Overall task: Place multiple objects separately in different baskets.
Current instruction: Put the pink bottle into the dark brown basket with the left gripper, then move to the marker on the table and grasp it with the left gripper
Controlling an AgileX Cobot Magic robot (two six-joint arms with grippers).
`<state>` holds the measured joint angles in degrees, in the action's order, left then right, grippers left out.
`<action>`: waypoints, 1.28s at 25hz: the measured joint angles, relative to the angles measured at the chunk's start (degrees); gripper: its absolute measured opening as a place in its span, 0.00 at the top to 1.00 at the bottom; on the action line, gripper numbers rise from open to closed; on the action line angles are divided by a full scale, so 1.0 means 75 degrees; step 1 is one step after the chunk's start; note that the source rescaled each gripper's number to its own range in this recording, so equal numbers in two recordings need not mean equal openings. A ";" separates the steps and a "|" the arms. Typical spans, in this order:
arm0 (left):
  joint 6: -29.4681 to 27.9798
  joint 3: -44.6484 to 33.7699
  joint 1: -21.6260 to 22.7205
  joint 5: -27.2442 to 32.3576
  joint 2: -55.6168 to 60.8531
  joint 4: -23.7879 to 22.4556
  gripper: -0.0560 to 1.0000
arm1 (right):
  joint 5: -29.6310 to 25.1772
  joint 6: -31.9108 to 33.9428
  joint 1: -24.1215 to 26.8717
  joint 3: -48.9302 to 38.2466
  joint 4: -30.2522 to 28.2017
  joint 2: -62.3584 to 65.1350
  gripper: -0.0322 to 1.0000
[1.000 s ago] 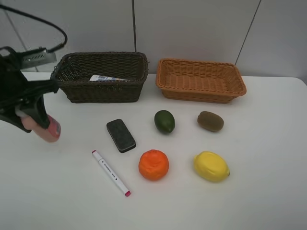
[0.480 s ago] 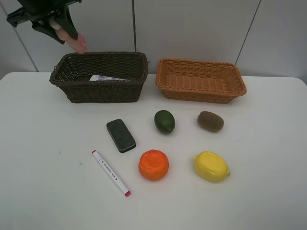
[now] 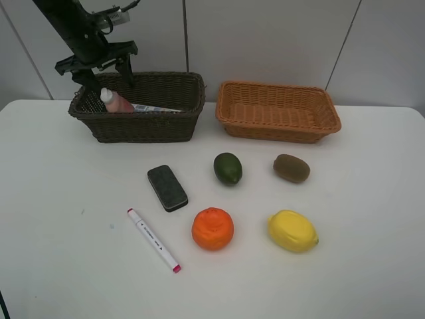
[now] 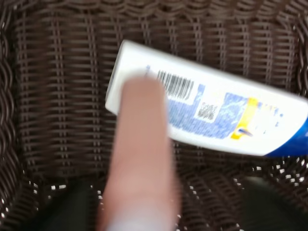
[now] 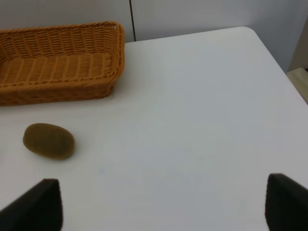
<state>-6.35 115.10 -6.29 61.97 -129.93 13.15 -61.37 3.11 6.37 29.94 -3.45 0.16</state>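
My left gripper hangs open over the left end of the dark brown basket. Under it the small pink bottle is inside that basket, free of the fingers and blurred in the left wrist view. Beside it on the basket floor lies the white blue-capped bottle. On the table lie the grey eraser block, the pink-tipped marker, the orange, the lemon, the green fruit and the kiwi. My right gripper is open above bare table near the kiwi.
The orange-tan basket stands to the right of the dark one and holds nothing; its end shows in the right wrist view. A grey panelled wall rises just behind both baskets. The table's right edge runs close to my right gripper.
My left arm carried the pink bottle from the table's left side up and over the dark basket. The jaws then opened and the bottle dropped into the basket.
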 joint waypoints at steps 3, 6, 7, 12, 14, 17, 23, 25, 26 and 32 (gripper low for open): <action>-0.0109 0.0337 0.0000 0.0680 0.0000 -0.0008 0.01 | 0.0000 0.0000 0.0000 0.0000 0.0000 0.0000 0.01; -0.0507 0.0757 0.0000 0.0888 0.0095 0.0033 0.00 | 0.0000 0.0000 0.0000 0.0000 0.0000 0.0000 0.01; -0.0660 0.0764 -0.0011 0.0894 0.0233 0.0072 0.00 | 0.0000 0.0000 0.0000 0.0000 0.0000 0.0000 0.01; -0.1077 0.0266 -0.0230 0.0896 0.1412 0.0213 0.00 | 0.0000 0.0000 0.0000 0.0000 0.0000 0.0000 0.01; -0.1152 -0.0662 -0.0430 0.0896 0.2125 0.0234 0.00 | 0.0000 0.0000 0.0000 0.0000 0.0000 0.0000 0.01; -0.1220 -0.2346 -0.0942 0.0889 0.3297 0.0239 0.00 | 0.0000 0.0000 0.0000 0.0000 0.0008 0.0000 0.01; -0.1839 -0.5052 -0.2336 0.0899 0.4861 0.0195 0.00 | 0.0000 0.0000 0.0000 0.0000 0.0008 0.0000 0.01; -0.2108 -0.5677 -0.2732 0.0904 0.4930 0.0119 0.00 | 0.0000 0.0000 0.0000 0.0000 0.0008 0.0000 0.01; -0.2247 -0.5919 -0.2935 0.0904 0.4921 0.0068 0.00 | 0.0000 0.0000 0.0000 0.0000 0.0008 0.0000 0.01; -0.2774 -0.7108 -0.3633 0.0686 0.4759 0.0009 0.00 | 0.0000 0.0000 0.0000 0.0000 0.0008 0.0000 0.01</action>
<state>-27.15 61.78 -33.53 67.12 -94.23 13.21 -61.37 3.11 6.37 29.94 -3.39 0.16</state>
